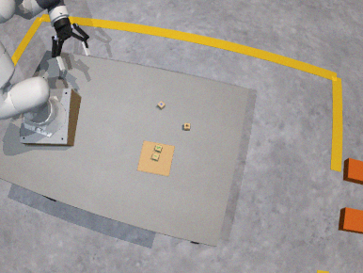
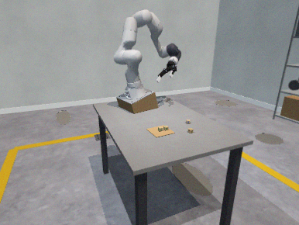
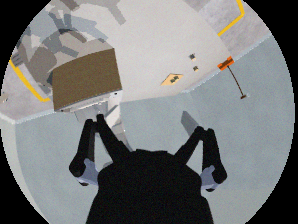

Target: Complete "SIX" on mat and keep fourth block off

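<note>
An orange mat (image 1: 162,167) (image 2: 156,133) (image 3: 166,82) lies near the middle of the grey table (image 1: 108,188) (image 2: 163,151). Two small wooden blocks (image 1: 159,148) (image 1: 155,156) with green markings lie side by side on the mat's far part; they also show in the exterior view (image 2: 163,128). Two more blocks lie off the mat on the table: one with a blue mark (image 1: 161,104) (image 2: 187,121) and one with an orange mark (image 1: 187,126) (image 2: 190,130). The letters are too small to read. My gripper (image 1: 71,49) (image 2: 164,77) (image 3: 150,113) is open and empty, high in the air near the robot's base, far from the blocks.
The robot's brown base block (image 1: 72,118) (image 2: 138,103) (image 3: 85,83) stands at one end of the table. Yellow floor tape (image 1: 212,43) runs around the table. Orange boxes (image 1: 354,170) (image 1: 352,219) stand on the floor at the right. A shelf (image 2: 288,77) stands by the wall.
</note>
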Motion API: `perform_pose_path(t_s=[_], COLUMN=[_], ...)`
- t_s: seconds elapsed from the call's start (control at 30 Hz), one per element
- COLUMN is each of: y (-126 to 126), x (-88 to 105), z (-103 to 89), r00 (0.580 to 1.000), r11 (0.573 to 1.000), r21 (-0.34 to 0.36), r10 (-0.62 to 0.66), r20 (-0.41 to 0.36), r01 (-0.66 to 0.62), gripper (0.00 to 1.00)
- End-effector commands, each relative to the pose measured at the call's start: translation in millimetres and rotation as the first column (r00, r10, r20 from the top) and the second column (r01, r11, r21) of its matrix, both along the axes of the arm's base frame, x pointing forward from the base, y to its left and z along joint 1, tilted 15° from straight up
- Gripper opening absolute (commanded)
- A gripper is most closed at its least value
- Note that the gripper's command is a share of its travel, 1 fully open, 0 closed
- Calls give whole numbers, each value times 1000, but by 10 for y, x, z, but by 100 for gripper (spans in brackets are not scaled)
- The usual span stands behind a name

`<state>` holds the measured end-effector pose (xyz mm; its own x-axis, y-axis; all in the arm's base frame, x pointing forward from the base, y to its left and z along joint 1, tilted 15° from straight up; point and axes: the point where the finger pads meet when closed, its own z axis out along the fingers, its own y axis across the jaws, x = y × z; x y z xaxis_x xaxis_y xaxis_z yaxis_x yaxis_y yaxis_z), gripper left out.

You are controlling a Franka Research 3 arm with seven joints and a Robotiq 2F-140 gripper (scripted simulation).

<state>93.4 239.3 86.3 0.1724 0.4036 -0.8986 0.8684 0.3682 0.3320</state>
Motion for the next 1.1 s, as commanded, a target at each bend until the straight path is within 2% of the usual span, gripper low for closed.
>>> perform_pose_path(t_s=[0.0,0.23,0.3,0.33,0.8,0.87,0.9,1.07], y=[28,42,42,48,80,80,86,98], x=[6,65,65,87,215,215,240,289], z=[-74,-145,-145,-171,-308,-308,-333,-380], r00=[994,976,976,966,884,884,863,818], r11=[995,980,980,972,908,908,892,860], r21=[83,154,154,180,322,322,348,397], r10=[-66,-152,-152,-184,-365,-365,-399,-462], r20=[91,157,157,180,292,292,310,341], r01=[59,127,127,151,269,269,288,320], gripper=[100,100,100,100,100,100,100,100])
